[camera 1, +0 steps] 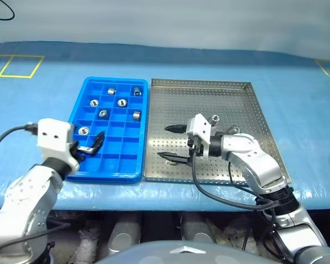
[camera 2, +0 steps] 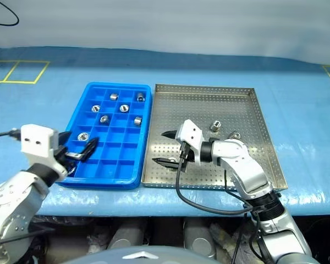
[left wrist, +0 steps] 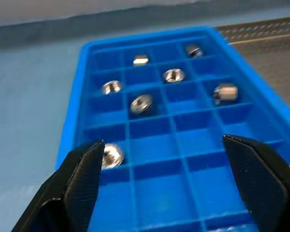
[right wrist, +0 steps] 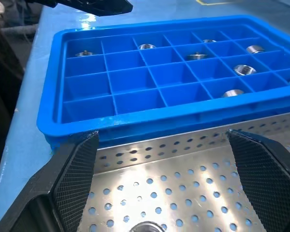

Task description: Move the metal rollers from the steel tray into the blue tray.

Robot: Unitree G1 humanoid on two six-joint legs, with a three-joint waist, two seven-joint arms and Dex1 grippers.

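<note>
Seven rollers (camera 1: pixel 103 114) sit in blue tray (camera 1: pixel 129 159) cells; three remain in the steel tray. Left gripper (camera 1: pixel 91 144) and right gripper (camera 1: pixel 172 143) fingers spread, empty.

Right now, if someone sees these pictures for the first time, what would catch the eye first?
Probably the bright blue tray on the robot's left, with seven shiny metal rollers scattered among its compartments. Next to it lies the steel tray, where the open right gripper hovers and three rollers remain.
</note>
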